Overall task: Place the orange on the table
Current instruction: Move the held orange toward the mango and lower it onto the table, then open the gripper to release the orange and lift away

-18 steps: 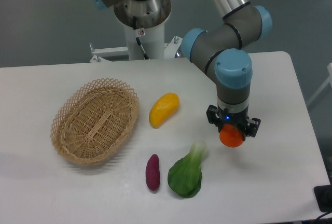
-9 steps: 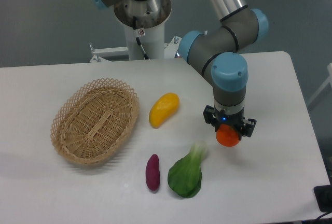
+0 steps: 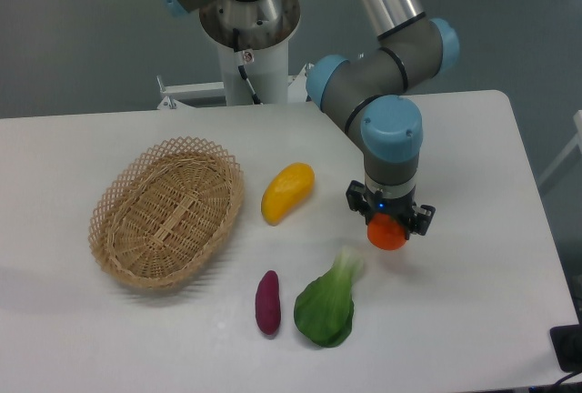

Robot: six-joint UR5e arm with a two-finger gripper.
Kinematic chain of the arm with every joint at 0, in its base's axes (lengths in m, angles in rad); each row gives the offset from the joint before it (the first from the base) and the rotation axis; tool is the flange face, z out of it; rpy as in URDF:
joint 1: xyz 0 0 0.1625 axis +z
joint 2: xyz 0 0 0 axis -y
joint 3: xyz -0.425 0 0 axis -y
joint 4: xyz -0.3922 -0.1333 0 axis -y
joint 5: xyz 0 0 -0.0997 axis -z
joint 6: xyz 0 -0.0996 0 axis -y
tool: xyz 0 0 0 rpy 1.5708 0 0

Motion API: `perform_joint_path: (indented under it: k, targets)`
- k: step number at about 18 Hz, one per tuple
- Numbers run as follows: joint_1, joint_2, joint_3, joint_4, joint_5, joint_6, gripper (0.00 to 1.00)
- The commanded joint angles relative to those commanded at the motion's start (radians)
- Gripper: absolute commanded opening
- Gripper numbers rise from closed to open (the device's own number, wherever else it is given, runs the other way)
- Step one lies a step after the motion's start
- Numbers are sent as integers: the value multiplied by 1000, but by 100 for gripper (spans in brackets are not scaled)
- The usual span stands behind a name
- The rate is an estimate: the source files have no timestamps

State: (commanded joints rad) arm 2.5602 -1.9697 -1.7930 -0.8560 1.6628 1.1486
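Note:
The orange point(image 3: 388, 233) is a small round bright-orange fruit held between the fingers of my gripper point(image 3: 388, 227), which is shut on it. It hangs just above the white table point(image 3: 473, 302), right of centre. The leafy green point(image 3: 327, 304) lies just below and left of it. The gripper's body covers the top of the orange.
An oval wicker basket point(image 3: 168, 212) stands on the left. A yellow-orange mango-like fruit point(image 3: 287, 192) lies beside it, left of the gripper. A purple sweet potato point(image 3: 267, 301) lies near the front, next to the leafy green. The robot base point(image 3: 247, 20) is at the back.
The gripper has carried the orange a little to the left and slightly toward the back, closer to the tip of the leafy green. Nothing else has moved.

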Motion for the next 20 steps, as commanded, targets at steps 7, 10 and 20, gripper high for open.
perform_joint_path:
  k: [7,10,20]
  targets:
    - [2,48,-111,-2,0,103,66]
    - [2,49,-115,0,0,103,94]
    - [5,54,-48,2,-2,80,100]
